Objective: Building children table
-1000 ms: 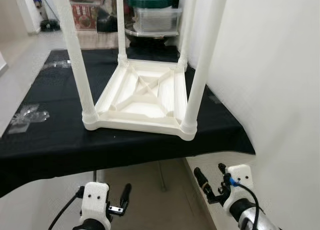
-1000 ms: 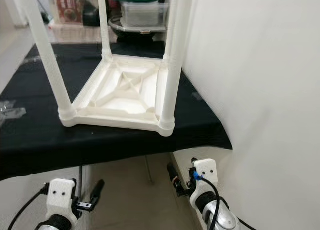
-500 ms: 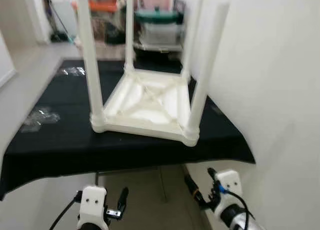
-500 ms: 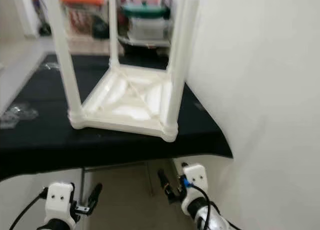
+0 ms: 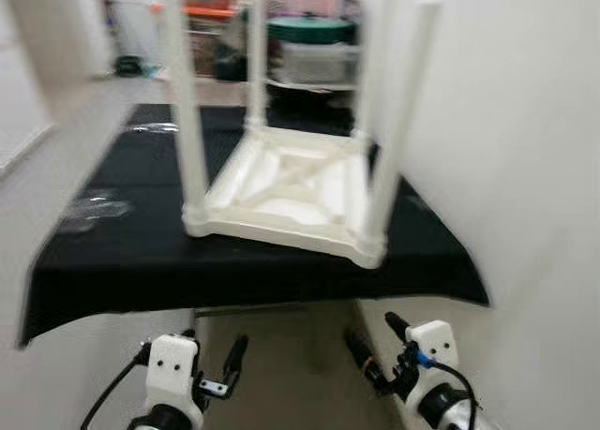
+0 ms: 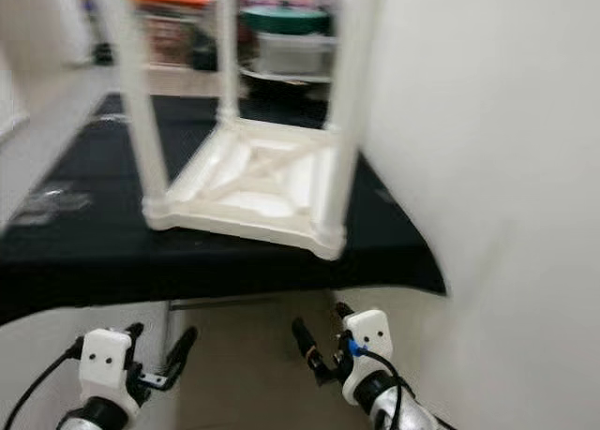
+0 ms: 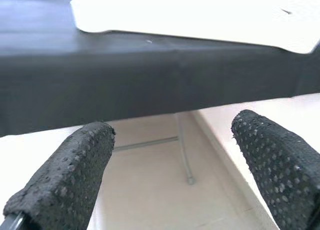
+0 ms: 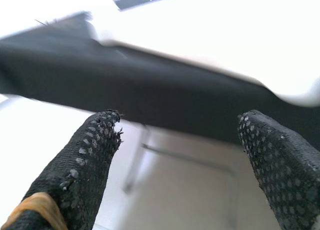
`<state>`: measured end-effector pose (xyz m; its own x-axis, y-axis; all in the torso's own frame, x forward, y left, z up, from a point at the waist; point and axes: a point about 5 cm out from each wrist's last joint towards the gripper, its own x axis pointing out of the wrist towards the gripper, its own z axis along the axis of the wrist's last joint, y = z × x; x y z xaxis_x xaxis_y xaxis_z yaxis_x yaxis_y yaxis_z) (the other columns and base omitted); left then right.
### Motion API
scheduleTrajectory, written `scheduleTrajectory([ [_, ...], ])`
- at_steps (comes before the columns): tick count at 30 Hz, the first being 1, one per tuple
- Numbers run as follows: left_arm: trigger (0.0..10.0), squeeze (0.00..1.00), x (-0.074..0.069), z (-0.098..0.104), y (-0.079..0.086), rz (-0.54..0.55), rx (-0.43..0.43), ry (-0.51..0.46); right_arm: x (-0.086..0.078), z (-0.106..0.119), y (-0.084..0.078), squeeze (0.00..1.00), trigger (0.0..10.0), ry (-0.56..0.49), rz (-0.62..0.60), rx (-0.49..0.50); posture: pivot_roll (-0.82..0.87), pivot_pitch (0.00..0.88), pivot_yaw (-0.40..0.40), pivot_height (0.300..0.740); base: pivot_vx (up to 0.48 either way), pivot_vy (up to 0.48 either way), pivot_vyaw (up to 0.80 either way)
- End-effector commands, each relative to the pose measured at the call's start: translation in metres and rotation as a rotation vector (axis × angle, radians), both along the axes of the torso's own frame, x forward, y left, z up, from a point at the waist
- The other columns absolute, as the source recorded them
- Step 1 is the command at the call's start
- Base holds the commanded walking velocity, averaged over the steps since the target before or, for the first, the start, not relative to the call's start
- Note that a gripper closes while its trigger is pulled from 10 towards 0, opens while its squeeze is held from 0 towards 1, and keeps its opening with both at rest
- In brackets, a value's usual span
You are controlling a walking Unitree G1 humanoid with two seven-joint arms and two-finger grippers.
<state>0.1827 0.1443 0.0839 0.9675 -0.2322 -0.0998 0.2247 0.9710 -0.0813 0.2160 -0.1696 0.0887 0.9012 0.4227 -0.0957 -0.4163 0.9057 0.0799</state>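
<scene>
below the upturned children table [image 5: 295, 182], left pincer [image 5: 204, 360] and right pincer [image 5: 375, 346] hang spread apart, empty.

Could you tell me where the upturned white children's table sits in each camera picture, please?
Left eye view: children's table, centre, legs up.
Right eye view: centre.
Left wrist view: white slab along the top edge.
Right wrist view: pale blurred edge.
Shared landmark: black cloth beneath it.
</scene>
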Motion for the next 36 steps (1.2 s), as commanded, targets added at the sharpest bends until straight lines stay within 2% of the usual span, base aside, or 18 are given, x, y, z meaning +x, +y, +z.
scheduleTrajectory([
  [1, 10.0, 0.00, 0.010, 0.018, -0.003, -0.039, -0.009, -0.063, 0.001, 0.006, 0.000, 0.00, 10.0, -0.007, 0.039, 0.025, 0.01, 0.084, -0.038, 0.740, 0.368, 0.000, 0.80],
  [5, 10.0, 0.00, 0.019, 0.037, -0.005, -0.082, -0.012, -0.121, 0.008, 0.015, -0.004, 0.00, 10.0, -0.019, 0.044, -0.017, -0.01, 0.101, -0.026, 0.740, 0.369, 0.000, 0.60],
  [8, 10.0, 0.00, 0.025, 0.050, -0.009, -0.139, -0.014, -0.158, 0.012, 0.026, -0.009, 0.00, 10.0, -0.040, 0.053, 0.053, -0.01, 0.114, -0.019, 0.740, 0.369, 0.000, 0.00],
  [11, 10.0, 0.00, 0.028, 0.056, -0.013, -0.177, -0.015, -0.176, 0.009, 0.030, -0.009, 0.00, 10.0, -0.044, 0.110, 0.093, -0.01, 0.113, -0.013, 0.740, 0.360, 0.000, 0.00],
  [12, 10.0, 0.00, 0.030, 0.061, -0.016, -0.212, -0.021, -0.186, 0.004, 0.034, -0.008, 0.00, 10.0, -0.046, 0.177, 0.127, -0.02, 0.123, -0.006, 0.740, 0.356, 0.000, 0.00],
  [14, 10.0, 0.00, 0.030, 0.061, -0.017, -0.219, -0.023, -0.187, 0.003, 0.034, -0.008, 0.00, 10.0, -0.047, 0.190, 0.132, -0.02, 0.123, -0.006, 0.740, 0.356, 0.000, 0.00],
  [16, 10.0, 0.00, 0.029, 0.066, -0.028, -0.315, -0.044, -0.193, -0.019, 0.034, -0.011, 0.00, 10.0, 0.035, 0.409, 0.204, -0.02, 0.123, 0.003, 0.740, 0.157, 0.000, 0.00],
  [17, 10.0, 0.00, 0.029, 0.066, -0.028, -0.315, -0.044, -0.193, -0.019, 0.034, -0.011, 0.00, 10.0, 0.035, 0.409, 0.204, -0.02, 0.123, 0.003, 0.740, 0.000, 0.000, 0.00],
  [18, 10.0, 0.00, 0.028, 0.067, -0.032, -0.353, -0.050, -0.194, -0.030, 0.035, -0.013, 0.00, 10.0, 0.070, 0.504, 0.235, -0.02, 0.123, 0.003, 0.740, 0.000, 0.000, 0.00],
  [19, 10.0, 0.00, 0.028, 0.067, -0.032, -0.353, -0.050, -0.194, -0.030, 0.035, -0.013, 0.00, 10.0, 0.070, 0.504, 0.235, -0.02, 0.123, 0.003, 0.740, 0.000, 0.000, 0.00],
  [22, 10.0, 0.00, 0.018, 0.071, -0.042, -0.528, -0.084, -0.160, -0.053, 0.043, -0.036, 0.00, 10.0, 0.184, 0.706, 0.283, -0.01, 0.138, 0.010, 0.740, 0.000, 0.000, 0.00],
  [25, 10.0, 0.00, 0.015, 0.071, -0.043, -0.567, -0.085, -0.144, -0.055, 0.045, -0.042, 0.00, 10.0, 0.206, 0.726, 0.279, -0.01, 0.138, 0.010, 0.740, 0.000, 0.000, 0.00],
  [27, 10.0, 0.00, 0.012, 0.063, -0.041, -0.603, -0.049, -0.104, -0.043, 0.049, -0.055, 0.00, 10.0, 0.163, 0.651, 0.200, -0.01, 0.147, 0.007, 0.740, 0.000, 0.000, 0.00],
  [28, 10.0, 0.00, 0.012, 0.063, -0.041, -0.603, -0.049, -0.104, -0.043, 0.049, -0.055, 0.00, 10.0, 0.163, 0.651, 0.200, -0.01, 0.147, 0.007, 0.740, 0.000, 0.000, 0.00],
  [30, 10.0, 0.00, 0.012, 0.053, -0.036, -0.578, -0.013, -0.064, -0.016, 0.050, -0.062, 0.00, 10.0, 0.091, 0.452, 0.084, -0.01, 0.151, 0.004, 0.740, 0.000, 0.000, 0.00],
  [31, 10.0, 0.00, 0.013, 0.050, -0.034, -0.563, -0.001, -0.051, -0.012, 0.051, -0.060, 0.00, 10.0, 0.081, 0.422, 0.098, -0.02, 0.159, 0.001, 0.740, 0.000, 0.000, 0.00],
  [33, 10.0, 0.00, 0.013, 0.049, -0.033, -0.553, 0.004, -0.045, -0.011, 0.052, -0.059, 0.00, 10.0, 0.082, 0.418, 0.117, -0.02, 0.159, 0.001, 0.740, 0.000, 0.000, 0.00],
  [36, 10.0, 0.00, 0.011, 0.051, -0.032, -0.548, -0.048, -0.055, -0.020, 0.047, -0.054, 0.00, 10.0, 0.117, 0.474, 0.122, -0.02, 0.165, 0.001, 0.740, 0.000, 0.000, 0.00],
])
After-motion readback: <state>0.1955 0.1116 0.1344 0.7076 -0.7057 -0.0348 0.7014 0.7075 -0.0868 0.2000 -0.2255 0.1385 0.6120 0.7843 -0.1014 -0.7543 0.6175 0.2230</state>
